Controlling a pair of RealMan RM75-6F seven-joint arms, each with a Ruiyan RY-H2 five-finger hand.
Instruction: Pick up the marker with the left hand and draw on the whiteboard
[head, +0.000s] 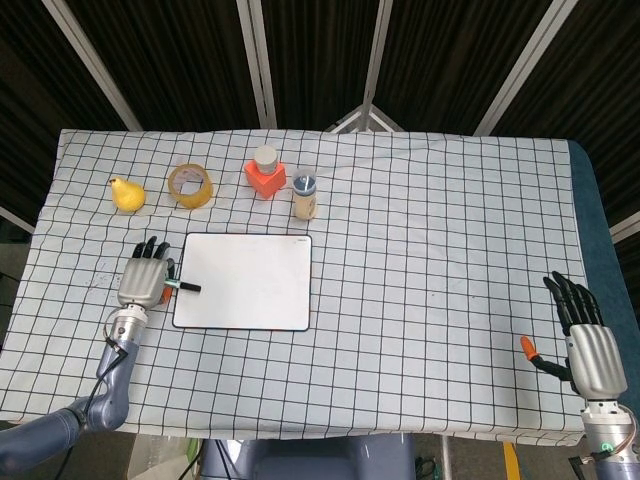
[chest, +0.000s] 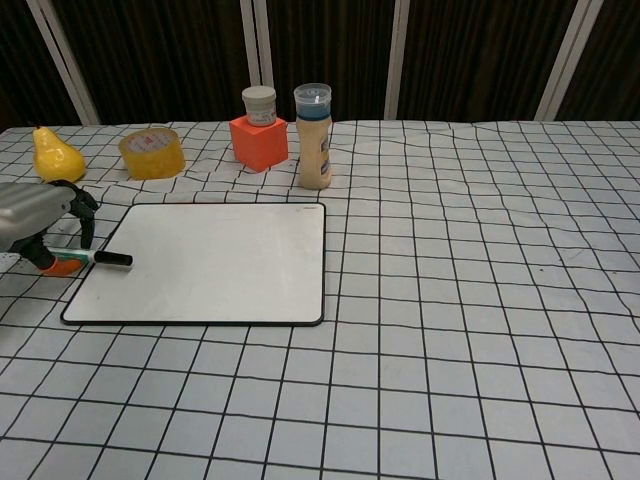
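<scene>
The green marker (chest: 98, 258) with a black cap lies across the left edge of the whiteboard (chest: 210, 265), cap end on the board. My left hand (chest: 35, 215) hovers right over the marker's back end. Its fingers (chest: 88, 225) droop down onto the barrel and its orange thumb tip (chest: 60, 266) sits against the near side, but they are still apart, not closed around it. In the head view the left hand (head: 143, 282) covers most of the marker (head: 185, 287) beside the whiteboard (head: 245, 285). My right hand (head: 588, 345) is held open above the table's front right corner.
Along the back stand a yellow pear (chest: 52, 152), a roll of yellow tape (chest: 152, 153), an orange box with a white jar on top (chest: 259, 140) and a blue-capped bottle (chest: 314, 137). The checked cloth (chest: 480, 300) covers the table.
</scene>
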